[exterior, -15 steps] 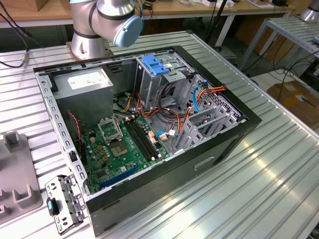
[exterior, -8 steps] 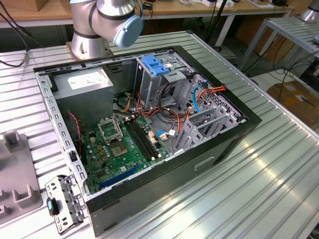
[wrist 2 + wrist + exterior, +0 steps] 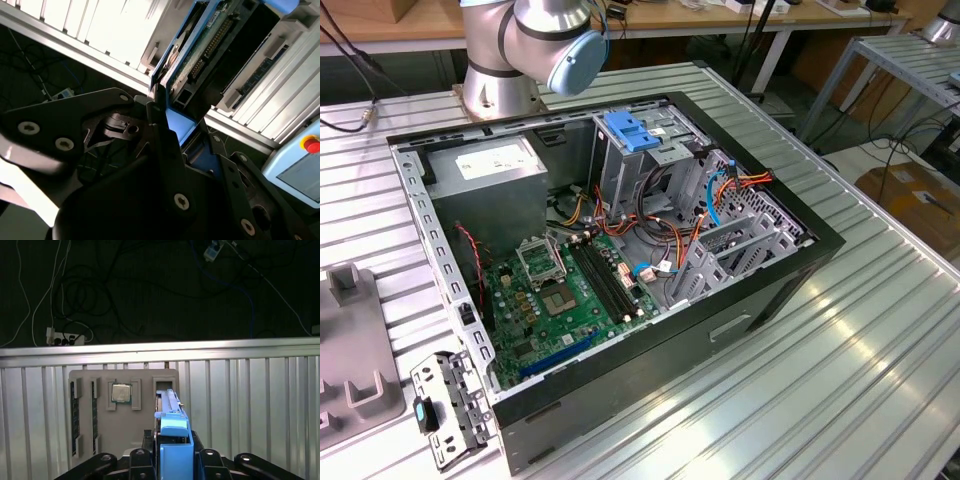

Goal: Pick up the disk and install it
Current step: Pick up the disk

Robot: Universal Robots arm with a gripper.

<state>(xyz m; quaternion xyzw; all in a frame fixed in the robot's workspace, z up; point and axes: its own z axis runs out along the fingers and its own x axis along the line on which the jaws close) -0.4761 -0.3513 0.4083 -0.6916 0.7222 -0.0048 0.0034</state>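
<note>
**Disk gripped by one end: it could pivot or snag**

The gripper (image 3: 173, 456) is drawn in narrow on the disk (image 3: 172, 432), with its fingers pressing the blue carrier frame (image 3: 175, 445) from both sides. In the second wrist view the same disk (image 3: 200, 55) shows its green circuit-board face running out well past the fingertips.

Straight ahead of the tool lies the grey fixture tray (image 3: 130, 435). A processor chip (image 3: 121, 393) and memory sticks (image 3: 75, 410) sit off to one side of the disk's line. The disk's far end points at a slot (image 3: 165, 385) in that tray. From this angle I cannot tell whether that end is clear of the slot or sits inside it.

The main risks, as I judge them:

- **Pivoting:** The hold is near one end, so most of the disk's weight hangs beyond the fingers. A quick swing could let it turn or slide in the smooth plastic frame.
- **Catching the tray:** If the far end is inside the slot, any sideways pull could jam a side rail against the slot wall. That could drag the tray or pop the carrier off the drive.
- **Crowded target:** The computer case (image 3: 760, 290) is crowded inside, and loose cables (image 3: 740, 185) lie close around the drive cage (image 3: 640, 170). A tilted disk could hook one or miss the cage's guides.
</note>
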